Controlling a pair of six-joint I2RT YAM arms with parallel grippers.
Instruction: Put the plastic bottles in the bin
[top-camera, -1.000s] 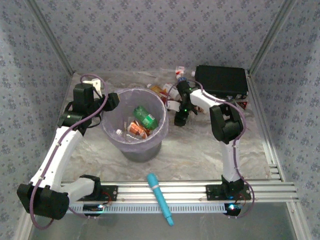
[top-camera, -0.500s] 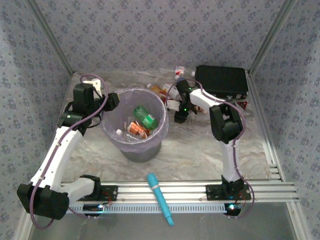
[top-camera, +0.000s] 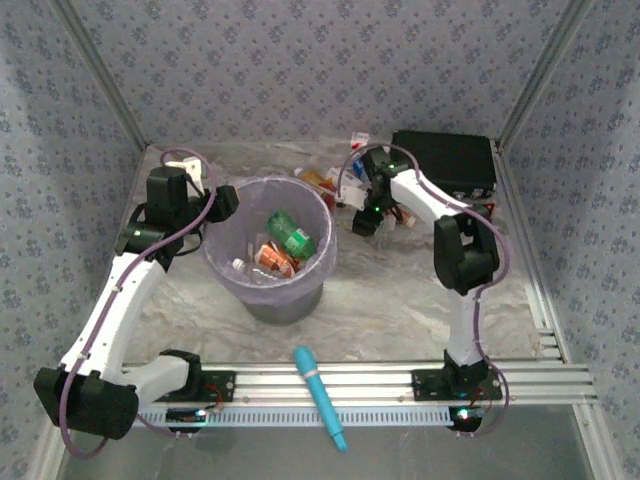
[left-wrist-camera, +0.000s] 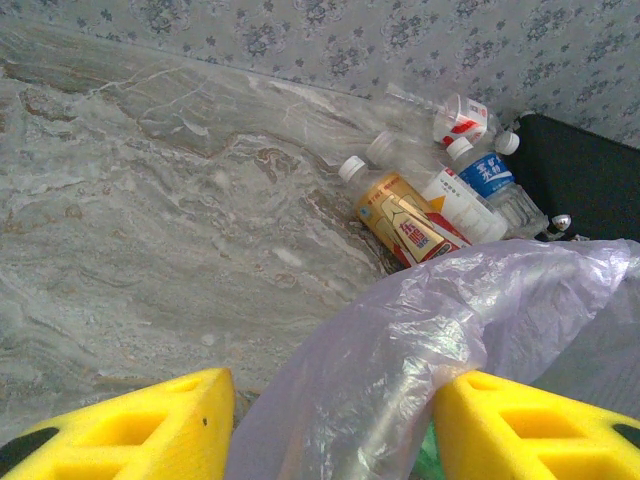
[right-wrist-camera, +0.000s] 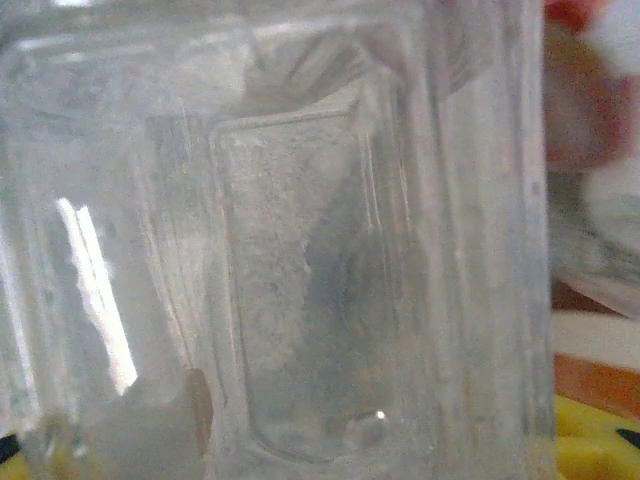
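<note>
The bin (top-camera: 232, 270), a lilac-lined bucket, stands left of centre with a green bottle (top-camera: 292, 238) and an orange one (top-camera: 272, 260) inside. My left gripper (top-camera: 222, 200) straddles the bin's rim; its yellow fingers (left-wrist-camera: 150, 425) stand apart with the liner (left-wrist-camera: 400, 340) between them. My right gripper (top-camera: 365, 218) is shut on a clear plastic bottle (right-wrist-camera: 300, 250), just right of the bin. More bottles lie at the back: orange-labelled (left-wrist-camera: 405, 215), white (left-wrist-camera: 455, 200), blue-labelled (left-wrist-camera: 490, 175) and red-and-white (left-wrist-camera: 455, 120).
A flat black case (top-camera: 445, 162) lies at the back right, close behind the right gripper. A teal stick-shaped tool (top-camera: 320, 395) rests across the near rail. Patterned walls close in the table on three sides.
My right gripper has shut on the clear bottle and drawn a little toward the back right. The left arm and the bin have not moved.
</note>
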